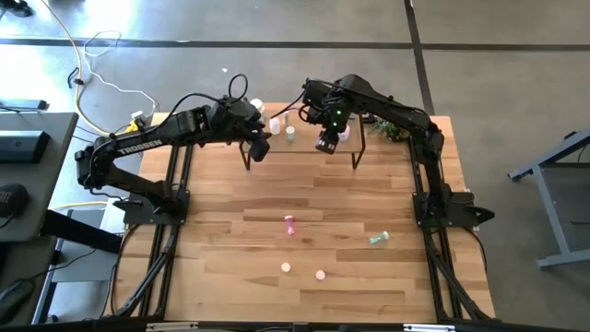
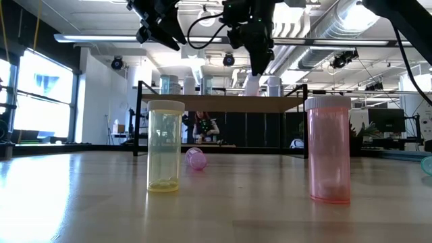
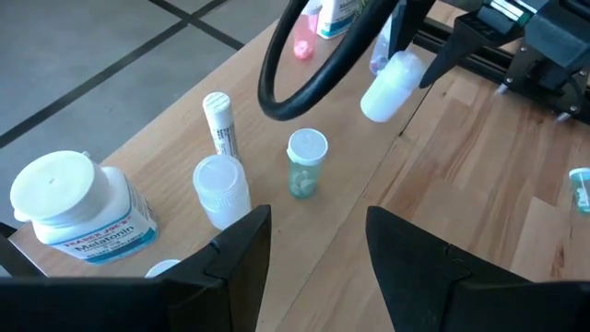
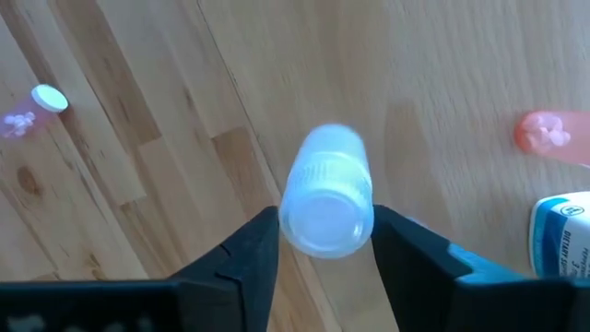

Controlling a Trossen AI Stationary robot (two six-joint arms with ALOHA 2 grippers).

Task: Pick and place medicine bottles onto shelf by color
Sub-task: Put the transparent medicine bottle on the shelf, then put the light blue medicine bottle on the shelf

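Observation:
The light-wood shelf [image 1: 304, 140] stands at the table's far middle. On its left part stand a wide white jar [image 3: 78, 210], a white tube [image 3: 219, 124], a white bottle [image 3: 221, 189] and a green bottle with a white cap [image 3: 305, 164]. My left gripper [image 3: 318, 240] is open and empty above these, at the shelf's left end [image 1: 261, 150]. My right gripper [image 1: 325, 145] is shut on a white bottle [image 4: 324, 198] over the shelf's right part. A pink bottle [image 4: 551, 132] and a blue-labelled white bottle [image 4: 562, 231] stand close by it on the shelf. My right gripper pinches the white bottle at its ribbed cap end [image 4: 324, 175] between its two fingers [image 4: 249, 249]. The fingers come from above, slanting down. The bottle hangs tilted below them [image 3: 392, 85], close over the shelf board; whether its bottom touches the board I cannot tell.
On the open tabletop nearer the front lie a pink bottle [image 1: 290, 223] and a green bottle [image 1: 379, 239]. A yellow bottle [image 2: 164, 145] and a pink bottle [image 2: 329, 148] stand upright near the front edge. A green plant sprig [image 1: 387, 129] lies right of the shelf.

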